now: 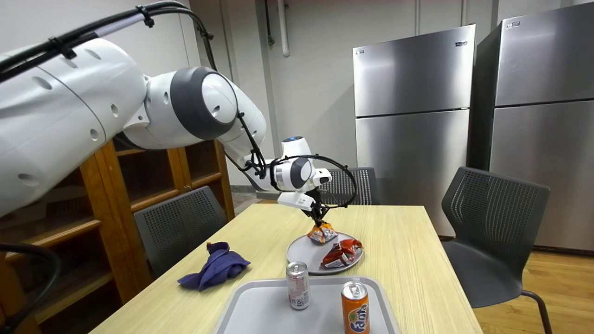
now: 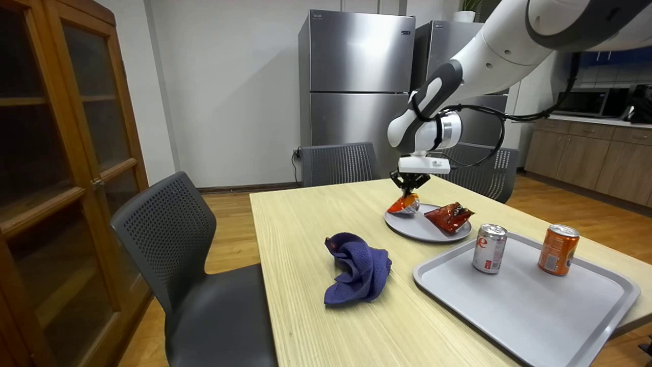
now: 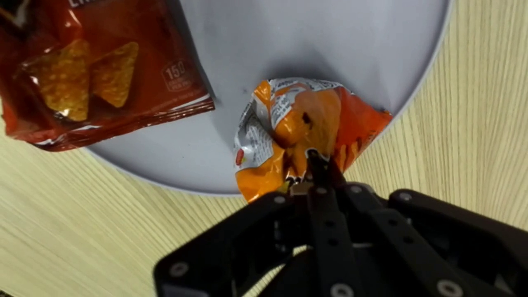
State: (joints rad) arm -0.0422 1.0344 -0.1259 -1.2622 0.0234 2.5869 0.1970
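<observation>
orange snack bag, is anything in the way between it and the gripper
Nothing visible: the gripper is shut directly on the orange snack bag. The red chip bag lies left of it in the wrist view, with plate showing between the two.

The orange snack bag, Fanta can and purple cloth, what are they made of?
Orange snack bag: probably plastic film, glossy and crinkled. Fanta can: likely painted metal, shiny, bare silver on top. Purple cloth: matte fabric, perhaps cotton, with folds and bumpy weave.
</observation>
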